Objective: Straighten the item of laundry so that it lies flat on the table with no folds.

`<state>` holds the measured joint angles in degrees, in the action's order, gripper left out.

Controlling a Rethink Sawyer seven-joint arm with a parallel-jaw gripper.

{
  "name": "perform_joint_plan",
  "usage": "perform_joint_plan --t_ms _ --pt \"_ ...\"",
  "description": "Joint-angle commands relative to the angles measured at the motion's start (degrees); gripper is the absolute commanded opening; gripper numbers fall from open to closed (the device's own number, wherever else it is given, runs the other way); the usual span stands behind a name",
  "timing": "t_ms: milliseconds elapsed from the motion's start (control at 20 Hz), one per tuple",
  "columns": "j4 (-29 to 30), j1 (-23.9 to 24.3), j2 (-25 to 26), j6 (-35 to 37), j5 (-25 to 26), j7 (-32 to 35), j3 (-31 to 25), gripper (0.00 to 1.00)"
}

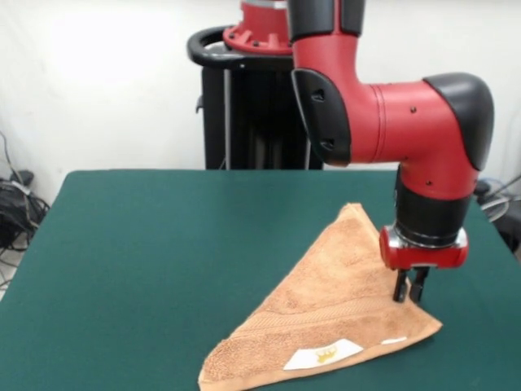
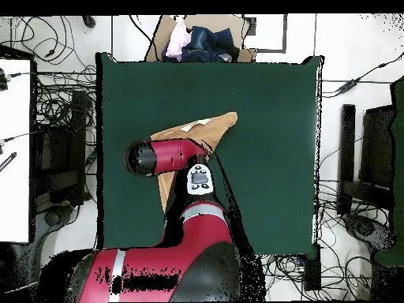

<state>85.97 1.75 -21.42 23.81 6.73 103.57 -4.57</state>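
- The gripper (image 1: pixel 409 291) is hanging low over the towel (image 1: pixel 326 318), its two dark fingers (image 1: pixel 400 287) close together with only a narrow gap showing; they are reaching down to the cloth, but whether they are pinching any of it I cannot tell.
- The towel is lying on the green table (image 1: pixel 163 261), folded into a triangle that is spreading out mostly below and to the picture-left of the gripper, with one point running up behind it.
- A white label (image 1: pixel 323 354) is showing on the near folded edge, below and left of the fingertips.
- The towel is looking soft, light and limp, so it is likely going to drape and drag on the felt-like top rather than slide stiffly.
- Taking hold of the top layer only, at the corner just beside the fingertips, is probably the best way of peeling the fold open.
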Motion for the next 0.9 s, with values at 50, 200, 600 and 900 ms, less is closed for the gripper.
perform_joint_plan --t_ms 50,200,600,900 --pt "5.48 1.21 -2.99 8.97 -4.86 7.89 -4.62 0.0" --pt "9.04 0.73 -6.47 8.24 -6.25 8.91 -5.42 0.0" --pt "15.23 -0.22 -12.25 7.07 -11.35 11.57 -6.77 0.0" --pt "17.36 -1.19 -14.18 7.28 -15.02 11.9 -6.61 0.0"
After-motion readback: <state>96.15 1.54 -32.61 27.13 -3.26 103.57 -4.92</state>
